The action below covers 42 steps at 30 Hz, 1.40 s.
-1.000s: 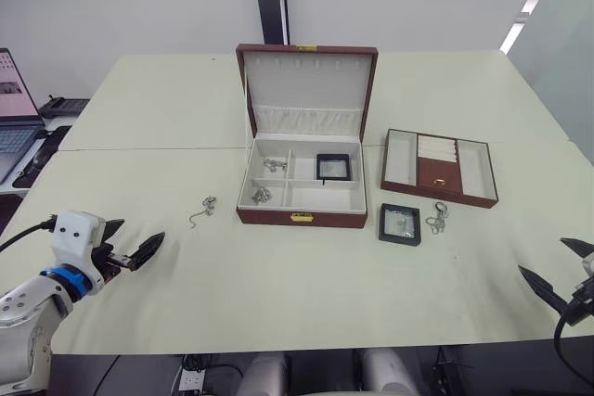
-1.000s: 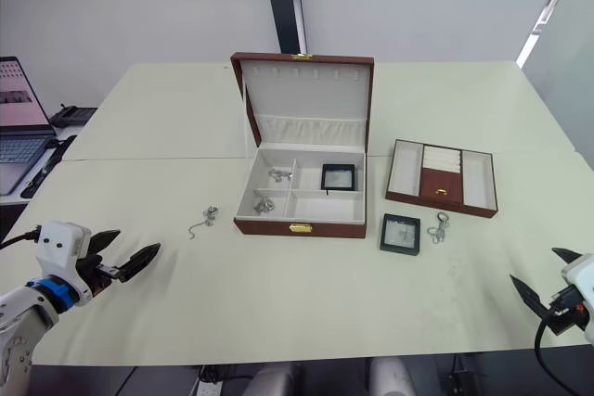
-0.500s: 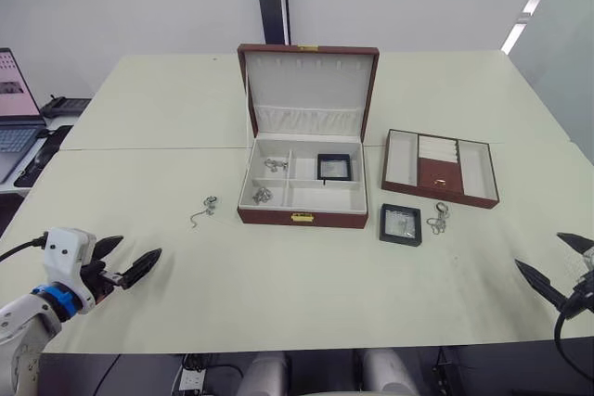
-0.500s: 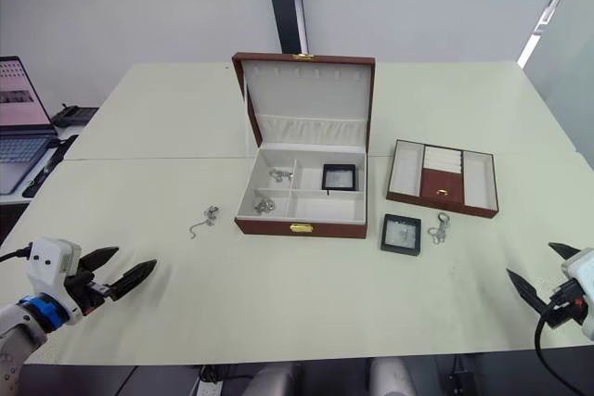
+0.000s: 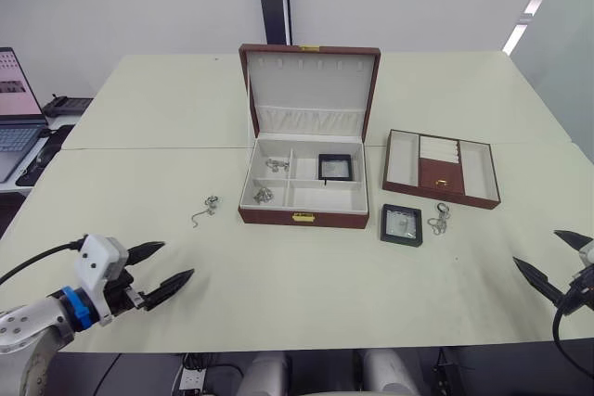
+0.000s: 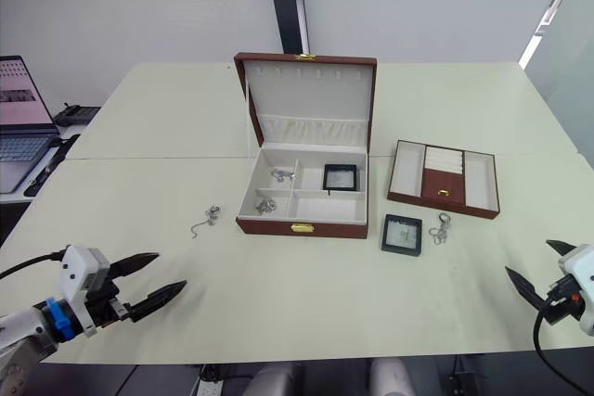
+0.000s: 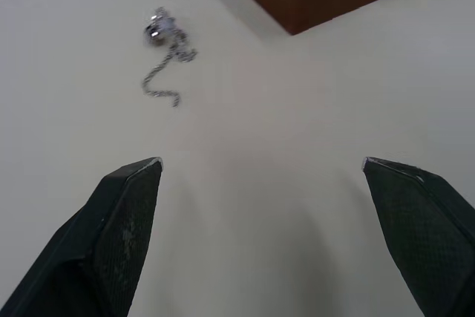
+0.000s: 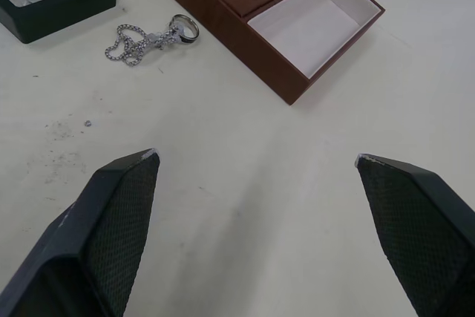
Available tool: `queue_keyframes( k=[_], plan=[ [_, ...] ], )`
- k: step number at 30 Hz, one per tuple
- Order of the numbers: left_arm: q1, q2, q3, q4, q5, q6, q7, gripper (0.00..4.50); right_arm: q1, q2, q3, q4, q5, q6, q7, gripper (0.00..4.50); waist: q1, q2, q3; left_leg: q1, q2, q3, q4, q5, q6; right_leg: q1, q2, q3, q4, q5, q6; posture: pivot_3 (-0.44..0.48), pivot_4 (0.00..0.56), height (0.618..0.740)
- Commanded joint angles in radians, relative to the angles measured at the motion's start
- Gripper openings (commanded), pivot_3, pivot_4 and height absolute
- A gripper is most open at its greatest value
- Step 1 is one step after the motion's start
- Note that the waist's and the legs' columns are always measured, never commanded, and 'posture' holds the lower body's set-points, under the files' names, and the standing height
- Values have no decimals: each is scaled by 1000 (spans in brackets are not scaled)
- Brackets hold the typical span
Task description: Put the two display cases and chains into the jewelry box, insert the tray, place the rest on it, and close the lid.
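Jewelry box (image 5: pixel 302 194) sits mid-table in the left eye view, lid (image 5: pixel 310 88) raised; one display case (image 5: pixel 334 167) and two chains (image 5: pixel 263 195) lie in its compartments. The second case (image 5: pixel 401 224) rests on the table (image 5: pixel 306 275) beside a chain (image 5: pixel 437 220), just in front of the tray (image 5: pixel 441 168). Another chain (image 5: pixel 204 210) lies left of the box.

Left wrist view — left gripper (image 7: pixel 263 172) spread wide and empty, above bare table.

Right wrist view — right gripper (image 8: pixel 256 157) likewise agape, holding nothing.
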<state>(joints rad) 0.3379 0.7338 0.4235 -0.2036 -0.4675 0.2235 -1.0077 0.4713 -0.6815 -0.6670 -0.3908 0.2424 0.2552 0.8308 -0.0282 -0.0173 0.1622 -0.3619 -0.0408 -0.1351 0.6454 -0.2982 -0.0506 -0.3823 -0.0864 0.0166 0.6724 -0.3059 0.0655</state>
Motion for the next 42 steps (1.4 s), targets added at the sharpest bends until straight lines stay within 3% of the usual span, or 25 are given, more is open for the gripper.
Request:
queue_keyframes(
  k=[1,12,21,27,35,39,42],
  plan=[
    [4,12,-57,-87,-11,-49,-73,4500,11,-18,1,-16,-19,-39,-4,4494,0,0,0,0,0,0,0,0,0,0,0,0,0,0,0,0,150,740],
    [-57,23,-183,-181,-100,-115,-278,4500,32,-84,7,-72,26,-2,68,4494,0,1,0,2,-1,0,0,0,0,3,0,0,-1,0,0,0,150,740],
    [-79,-2,-214,-151,-113,-184,-350,4500,-40,-247,78,-160,109,52,216,4494,-2,1,0,5,-1,0,0,-1,1,6,1,-1,-1,0,0,0,150,740],
    [-71,-17,-226,-119,-108,-236,-374,4500,-223,-382,281,-180,118,146,251,4494,-1,1,0,8,-1,-1,0,-1,2,11,3,-3,-8,0,0,0,150,740],
    [-73,-27,-236,-107,-102,-261,-366,4500,-479,-389,568,-107,53,179,249,4494,2,0,0,6,0,-2,0,-2,3,11,2,-3,-10,1,2,0,150,740],
    [-85,-32,-245,-97,-109,-285,-379,4500,-540,-376,637,-77,38,182,256,4494,1,1,0,6,0,-1,0,-2,3,11,1,-3,-10,1,2,0,150,740],
    [-102,-37,-250,-95,-116,-284,-377,4500,-583,-359,678,-54,24,188,244,3874,1,1,0,6,0,-1,0,-2,3,10,2,-3,-10,1,2,0,150,740]
  ],
)
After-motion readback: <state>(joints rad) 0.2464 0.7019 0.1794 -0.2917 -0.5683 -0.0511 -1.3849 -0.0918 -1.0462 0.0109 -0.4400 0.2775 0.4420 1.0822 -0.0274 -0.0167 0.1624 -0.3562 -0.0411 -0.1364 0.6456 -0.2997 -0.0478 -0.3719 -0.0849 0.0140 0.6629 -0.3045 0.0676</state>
